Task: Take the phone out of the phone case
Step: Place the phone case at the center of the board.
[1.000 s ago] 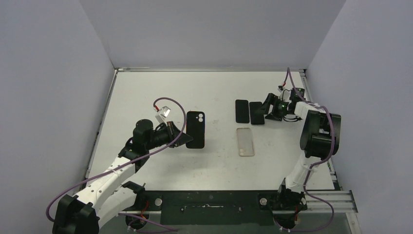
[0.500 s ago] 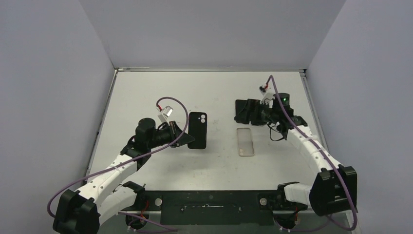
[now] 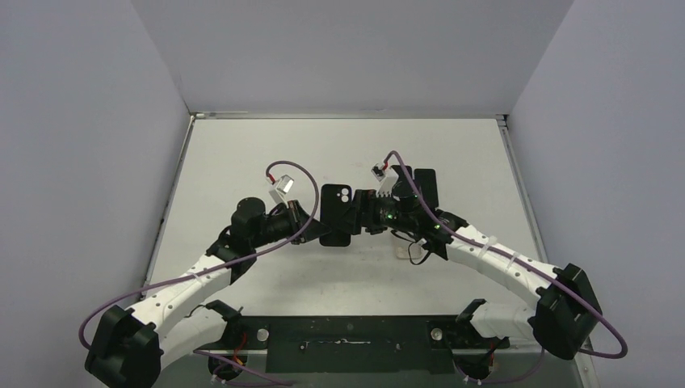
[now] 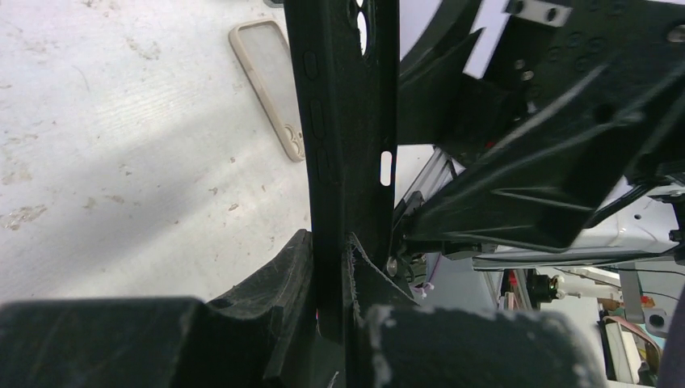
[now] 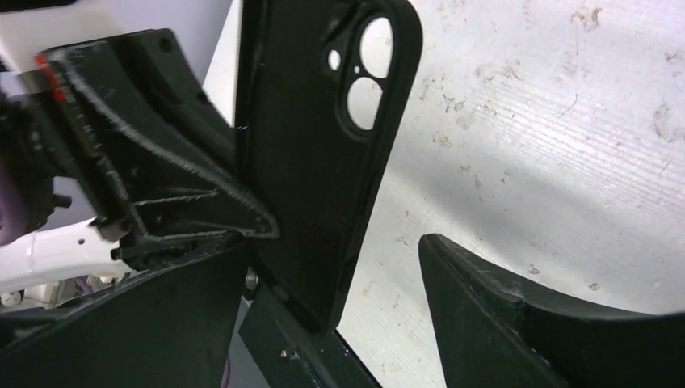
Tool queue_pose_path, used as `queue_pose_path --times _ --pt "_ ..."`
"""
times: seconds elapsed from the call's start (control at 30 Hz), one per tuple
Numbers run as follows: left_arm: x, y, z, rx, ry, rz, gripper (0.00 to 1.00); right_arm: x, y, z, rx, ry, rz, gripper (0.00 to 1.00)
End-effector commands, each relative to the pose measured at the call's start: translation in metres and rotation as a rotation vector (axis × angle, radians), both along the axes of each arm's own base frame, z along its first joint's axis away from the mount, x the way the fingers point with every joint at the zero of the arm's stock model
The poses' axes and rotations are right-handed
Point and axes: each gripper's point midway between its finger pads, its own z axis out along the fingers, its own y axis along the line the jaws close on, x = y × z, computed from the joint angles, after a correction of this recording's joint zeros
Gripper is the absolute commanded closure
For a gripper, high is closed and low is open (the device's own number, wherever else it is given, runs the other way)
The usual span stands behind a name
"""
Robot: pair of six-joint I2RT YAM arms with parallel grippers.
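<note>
Gripped the case (image 3: 335, 214) by its lower end in the left gripper (image 4: 331, 271), fingers shut tight on both faces. Held it upright, off the table (image 3: 242, 153), with its back turned toward the right gripper (image 5: 331, 250). Judged this a handover hold, so that the other arm could take the case.

Set the right gripper level with the case, fingers spread wide to either side of it and not yet closed. Judged it placed to pinch an edge, and take the case over.

Saw two dark phones in plain view. Took the case to be empty, from the pale look of the lens holes.

Looked a matte black shell with rounded corners. Bore a raised camera island in the upper corner, with two round holes and one small one beside them. Showed button bumps and a narrow slot along the edge facing the left wrist camera. Judged firm enough to need peeling at a corner rather than a straight pull.

Noted a clear case (image 4: 271, 73) flat on the table just beyond the case, under the right arm. Noted the two dark phones (image 3: 426, 184) farther off on that same side.
</note>
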Motion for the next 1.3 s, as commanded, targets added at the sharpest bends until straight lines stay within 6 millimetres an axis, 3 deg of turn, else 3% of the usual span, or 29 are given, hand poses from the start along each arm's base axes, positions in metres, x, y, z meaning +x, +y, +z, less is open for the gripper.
queue_pose_path --times 0.0,0.13,0.27,0.33,0.43,0.6,0.77,0.97,1.1,1.27 --pt "0.008 -0.01 0.039 -0.074 -0.128 0.01 1.0 0.019 0.014 0.02 0.033 -0.061 -0.065 0.3" --pt "0.006 -0.012 0.038 -0.075 -0.129 0.01 1.0 0.02 0.013 0.02 -0.003 -0.081 -0.056 0.51" --pt "0.005 -0.012 0.034 -0.071 -0.12 0.01 1.0 0.019 0.008 0.023 -0.039 -0.107 -0.041 0.9" --pt "0.005 -0.011 0.033 -0.068 -0.124 0.011 1.0 0.018 0.005 0.022 -0.06 -0.11 -0.035 1.0" --pt "0.005 -0.01 0.033 -0.053 -0.138 0.016 0.95 0.015 -0.004 0.02 -0.094 -0.106 -0.014 1.0" --pt "0.012 0.0 0.031 0.019 -0.186 0.047 0.67 0.017 -0.038 0.016 -0.168 -0.082 0.002 1.0" --pt "0.021 0.022 0.032 0.072 -0.215 0.094 0.43 0.027 -0.105 0.002 -0.343 -0.044 -0.032 1.0" --pt "0.031 0.052 0.029 0.273 -0.268 0.188 0.22 0.038 -0.21 -0.03 -0.501 0.103 -0.207 1.0" --pt "0.038 0.079 0.024 0.409 -0.285 0.285 0.05 0.048 -0.248 -0.046 -0.506 0.17 -0.281 1.0" --pt "0.042 0.111 0.014 0.548 -0.316 0.398 0.03 0.059 -0.281 -0.072 -0.533 0.26 -0.342 1.0"
